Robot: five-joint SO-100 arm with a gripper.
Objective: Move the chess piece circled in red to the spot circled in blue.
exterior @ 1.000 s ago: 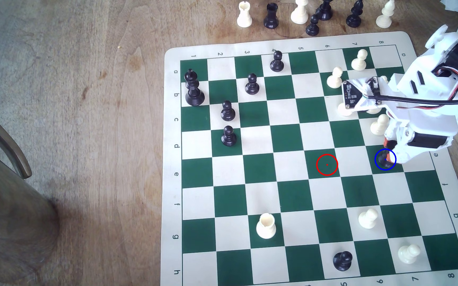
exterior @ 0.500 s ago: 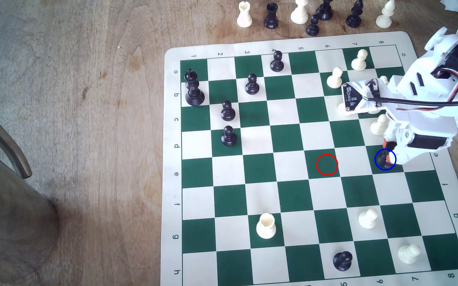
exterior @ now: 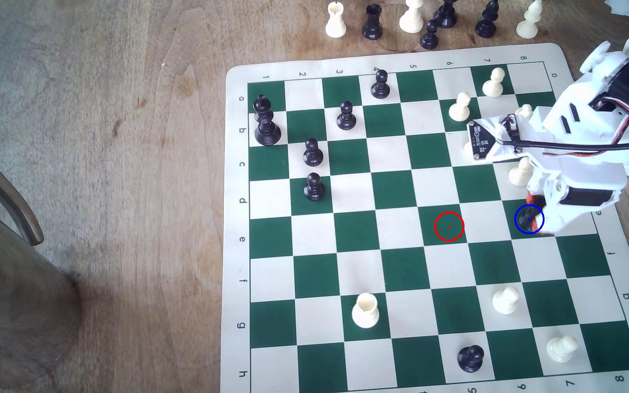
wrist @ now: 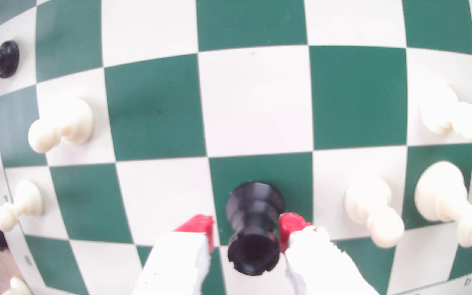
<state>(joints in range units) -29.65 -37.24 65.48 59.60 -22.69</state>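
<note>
Black rook [wrist: 253, 227] standing upright on the blue-ringed green square [exterior: 521, 234], base flat in the wrist view. Gripper [wrist: 246, 231] straddling its neck, jaws parted: one red pad [wrist: 198, 227] clear of the piece, the other [wrist: 291, 227] right beside it, contact impossible to judge. Nothing held, apparently. Release step: best to widen a little more, then lift straight up, avoiding any sideways drag. White pawn [exterior: 520, 172] just beside the arm on the chessboard [exterior: 237, 211]; worth clearing carefully.

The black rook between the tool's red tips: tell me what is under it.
The black rook stands on a dark green square, ringed in blue in the exterior view. Its base covers the square's middle, and the blue dot there shows over the rook. The tool flanks it, open.
</note>
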